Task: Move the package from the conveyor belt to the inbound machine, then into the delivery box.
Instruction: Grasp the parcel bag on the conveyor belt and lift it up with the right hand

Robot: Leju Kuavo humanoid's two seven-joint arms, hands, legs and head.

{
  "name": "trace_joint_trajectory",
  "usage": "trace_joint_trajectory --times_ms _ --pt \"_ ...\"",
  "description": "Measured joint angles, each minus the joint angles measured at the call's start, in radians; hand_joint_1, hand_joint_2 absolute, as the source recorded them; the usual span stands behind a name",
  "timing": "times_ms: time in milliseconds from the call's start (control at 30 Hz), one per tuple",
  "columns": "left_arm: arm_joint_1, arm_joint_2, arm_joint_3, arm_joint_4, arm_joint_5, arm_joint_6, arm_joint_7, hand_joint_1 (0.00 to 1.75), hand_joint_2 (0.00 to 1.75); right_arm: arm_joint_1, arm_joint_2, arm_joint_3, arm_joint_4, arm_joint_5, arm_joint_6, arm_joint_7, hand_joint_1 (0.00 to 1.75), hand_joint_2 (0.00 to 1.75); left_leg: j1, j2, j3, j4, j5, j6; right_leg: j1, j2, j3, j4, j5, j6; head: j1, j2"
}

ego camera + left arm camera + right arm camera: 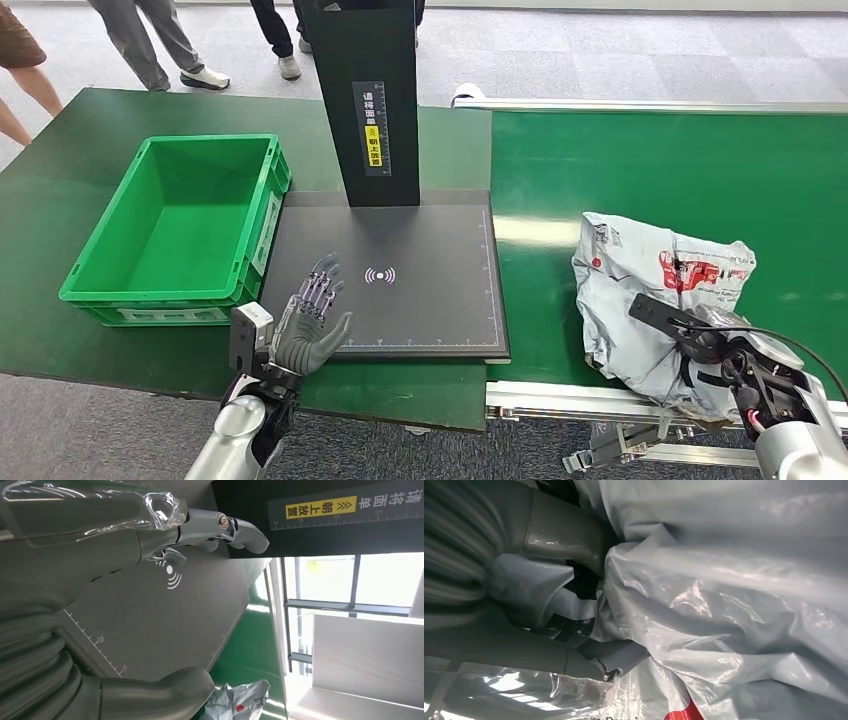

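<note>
The package, a crumpled grey plastic mailer with red print, is shown lying on the green conveyor belt, near the belt's front edge and a little apart from the seam where the belt meets the counter; its near corner is gripped by the right hand, and in the right wrist view the fingers are seen curled into folds of the bag, the thumb being pressed in from the other side. The left hand is held above the front left part of the inbound machine, a flat black scanning pad with ruled scales along its front and right edges and a white signal mark at its centre; the fingers are extended and slightly spread, nothing being held. The black upright post of the machine is seen rising from the pad's rear edge, so that the front and middle of the pad surface are left unobstructed. The green delivery box is set just beside the pad's left edge, its open top unblocked. Open belt surface is visible behind and to the right of the package; the legs of people are seen on the floor beyond the counter's far edge.
</note>
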Motion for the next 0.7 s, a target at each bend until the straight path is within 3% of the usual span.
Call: trace_joint_trajectory --times_ms 200,267,433,533,700 --pt "0.007 0.002 0.0 -0.012 0.002 0.0 0.001 0.0 1.75 0.026 0.0 0.028 -0.052 -0.061 -0.032 -0.053 1.75 1.75 0.0 0.0 -0.001 0.0 0.0 0.0 0.0 0.0 0.0 0.0 0.0 0.0 0.0 0.0" --pt "0.016 0.004 0.0 -0.022 0.002 0.005 -0.007 0.0 1.75 0.04 0.007 0.031 -0.084 -0.108 -0.104 -0.103 1.75 1.75 0.0 0.001 -0.001 0.0 0.0 0.0 0.0 0.0 -0.001 0.0 0.0 0.0 0.0 0.0" --pt "0.049 0.007 0.001 -0.08 -0.044 0.074 -0.058 0.0 1.75 0.08 0.067 -0.037 -0.233 -0.272 -0.45 -0.241 1.75 1.75 0.0 -0.001 -0.002 0.0 0.0 0.0 0.001 -0.002 -0.002 0.0 0.0 0.0 0.0 0.0" --pt "0.051 0.01 0.002 -0.126 -0.063 0.127 -0.087 0.0 1.75 0.111 0.106 -0.081 -0.335 -0.339 -0.519 -0.306 1.75 1.75 0.001 -0.002 -0.002 0.0 0.0 0.0 0.001 -0.003 -0.002 0.0 -0.001 0.0 0.0 0.0" --pt "0.035 0.014 0.002 -0.206 -0.069 0.184 -0.114 0.0 1.75 0.15 0.155 -0.102 -0.437 -0.414 -0.551 -0.387 1.75 1.75 0.001 -0.001 -0.003 0.0 0.0 0.0 0.001 -0.003 -0.002 0.0 -0.001 0.0 0.0 0.0"
